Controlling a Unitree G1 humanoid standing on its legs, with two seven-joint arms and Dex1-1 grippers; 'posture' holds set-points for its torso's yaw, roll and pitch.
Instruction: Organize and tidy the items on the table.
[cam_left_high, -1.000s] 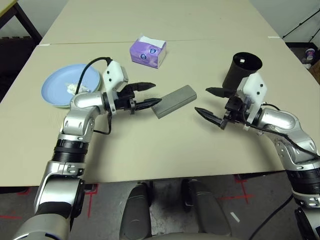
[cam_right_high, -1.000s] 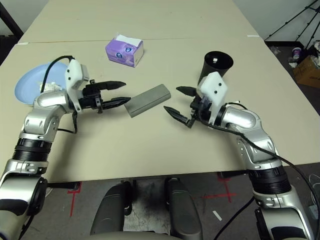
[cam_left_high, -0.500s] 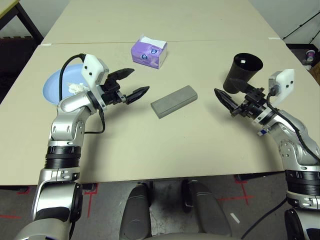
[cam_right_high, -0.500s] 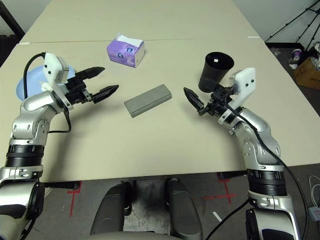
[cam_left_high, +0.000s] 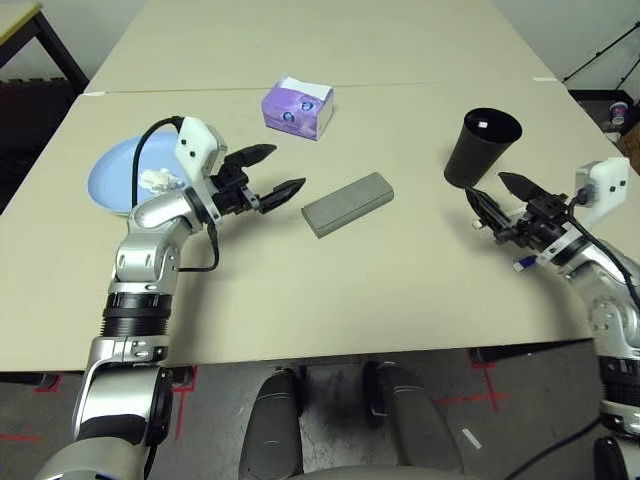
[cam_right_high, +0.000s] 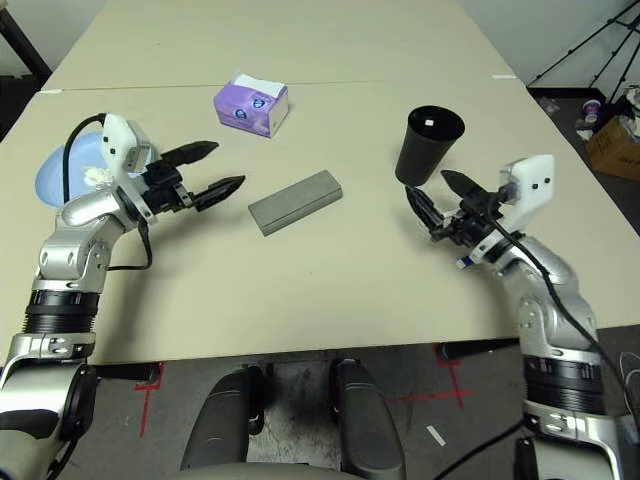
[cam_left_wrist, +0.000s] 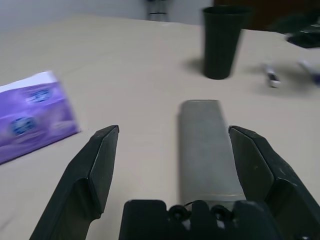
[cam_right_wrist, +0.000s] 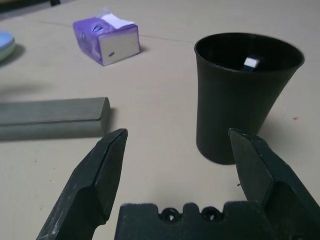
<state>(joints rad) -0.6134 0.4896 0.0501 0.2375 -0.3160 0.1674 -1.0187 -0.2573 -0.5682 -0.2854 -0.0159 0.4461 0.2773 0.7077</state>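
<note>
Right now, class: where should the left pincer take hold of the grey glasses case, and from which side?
Probably at the glasses case middle, across its narrow width, coming from the near end: it lies flat, lengthwise between the open left pincer fingers.

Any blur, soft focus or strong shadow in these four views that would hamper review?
Left wrist view: the tissue box and the far side behind the black cup are smeared, and the glasses case is soft. Right wrist view: sharp on the cup, with a soft shadow at its base. Both eye views: even light, faint shadows, no glare on the table.
</note>
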